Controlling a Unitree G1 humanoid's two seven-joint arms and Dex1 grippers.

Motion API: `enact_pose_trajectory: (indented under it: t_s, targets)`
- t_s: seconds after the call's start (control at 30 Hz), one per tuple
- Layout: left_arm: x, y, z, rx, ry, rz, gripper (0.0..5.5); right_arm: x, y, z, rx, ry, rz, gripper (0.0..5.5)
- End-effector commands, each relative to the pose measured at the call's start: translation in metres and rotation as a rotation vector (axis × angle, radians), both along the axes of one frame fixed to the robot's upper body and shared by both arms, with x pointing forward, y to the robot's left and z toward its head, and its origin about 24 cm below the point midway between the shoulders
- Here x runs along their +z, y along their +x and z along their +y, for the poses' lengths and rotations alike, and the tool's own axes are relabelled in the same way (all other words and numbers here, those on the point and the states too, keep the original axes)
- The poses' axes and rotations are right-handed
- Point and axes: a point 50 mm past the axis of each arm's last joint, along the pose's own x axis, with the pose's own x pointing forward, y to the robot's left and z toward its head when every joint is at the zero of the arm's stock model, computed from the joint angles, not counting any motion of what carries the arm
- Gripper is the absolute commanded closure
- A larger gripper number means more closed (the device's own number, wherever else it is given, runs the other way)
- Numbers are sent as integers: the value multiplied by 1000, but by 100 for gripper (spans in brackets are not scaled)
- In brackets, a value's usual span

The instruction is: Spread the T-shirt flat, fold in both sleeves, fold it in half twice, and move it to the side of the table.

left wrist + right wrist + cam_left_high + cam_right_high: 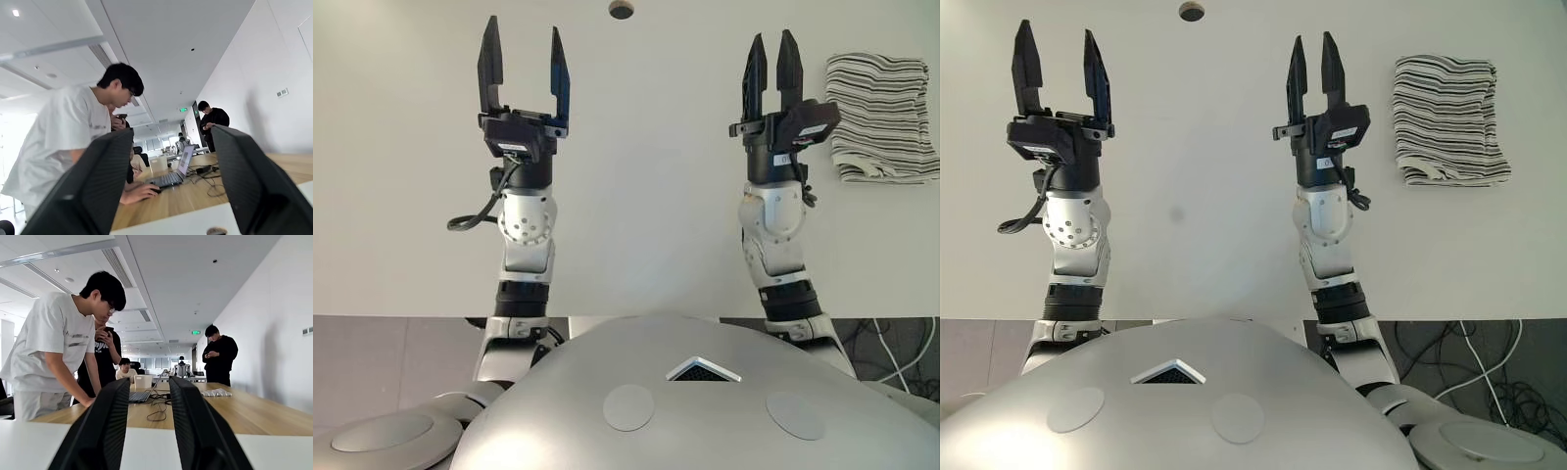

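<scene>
Left to right across the white table (636, 196).

My left gripper (523, 39): at 11 o'clock, raised over the table and pointing toward 12. Fingers spread wide, with bare tabletop showing through the gap. In the left wrist view both fingers (95, 188) run off the lower edge, so their roots are cut off. Between them, far off, is a wooden desk with a laptop (172, 172). The laptop is small and I cannot make out its screen.

Dark round spot (621, 9): at 12 o'clock on the far part of the table, clipped by the top edge of the view. I cannot tell whether it is a hole or a cap.

My right gripper (773, 44): at 1 o'clock, also pointing toward 12. Fingers are close together but not pressed, and a narrow strip of table shows between them. In the right wrist view the fingers (98, 428) are dark slabs cut by the lower edge, with the same slim gap.

T-shirt (1449, 119): a folded striped bundle lying flat at 2 o'clock on the table's right side. It sits at 3 o'clock from my right gripper, near it but apart. The left eye view cuts off its right edge; the right eye view shows it whole. Stacked layers show along its near edge. The sleeves are hidden inside the folds.

Cables (1489, 377): at 4 o'clock on the dark floor past the table's near edge. They are tangled, and some run out of view.
</scene>
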Motion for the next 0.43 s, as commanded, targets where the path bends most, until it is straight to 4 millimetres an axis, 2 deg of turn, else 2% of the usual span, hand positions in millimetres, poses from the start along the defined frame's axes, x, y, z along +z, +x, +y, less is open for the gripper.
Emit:
enact_pose_trajectory:
  t_s: [0.03, 0.13, 0.43]
  targets:
    - [-2, -2, -6, -30, -27, -12, 256, 8, -2, 7, 39, -3, -51, 400]
    - [-1, 0, -9, -42, -38, -28, 256, 11, -1, 12, 74, -24, -82, 400]
    - [2, 2, -13, -53, -37, -57, 256, 4, -1, 12, 86, -67, -87, 400]
